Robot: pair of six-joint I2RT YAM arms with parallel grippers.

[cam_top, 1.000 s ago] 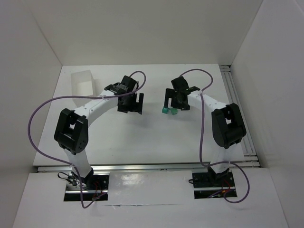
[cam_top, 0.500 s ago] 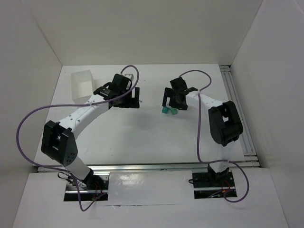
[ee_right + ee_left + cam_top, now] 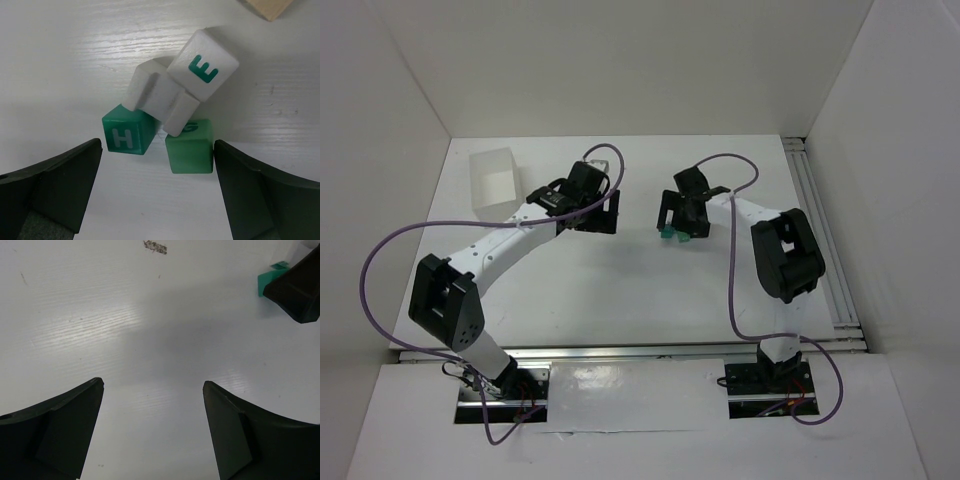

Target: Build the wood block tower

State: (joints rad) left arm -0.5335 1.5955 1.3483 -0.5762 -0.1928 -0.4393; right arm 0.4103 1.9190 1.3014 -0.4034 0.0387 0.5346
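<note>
The wood blocks lie in a tight cluster, seen in the right wrist view. A teal cube marked H (image 3: 125, 136) and a lighter green cube marked G (image 3: 190, 150) sit side by side. A white notched block (image 3: 155, 95) and a white cube marked E (image 3: 202, 62) overlap their far edges. A tan block (image 3: 270, 7) shows at the top edge. My right gripper (image 3: 157, 145) is open, with one finger on each side of the two green cubes and its right finger close against the G cube. My left gripper (image 3: 153, 384) is open over bare table, left of the cluster (image 3: 668, 235).
A translucent white tray (image 3: 495, 180) stands at the back left of the table. In the left wrist view a teal block (image 3: 269, 284) sits at the upper right, partly covered by the right gripper's finger (image 3: 295, 287). White walls enclose the table.
The left arm's elbow has swung out to the left and its gripper has shifted slightly towards the back. The right gripper has settled closer over the blocks and hides more of them from above.
</note>
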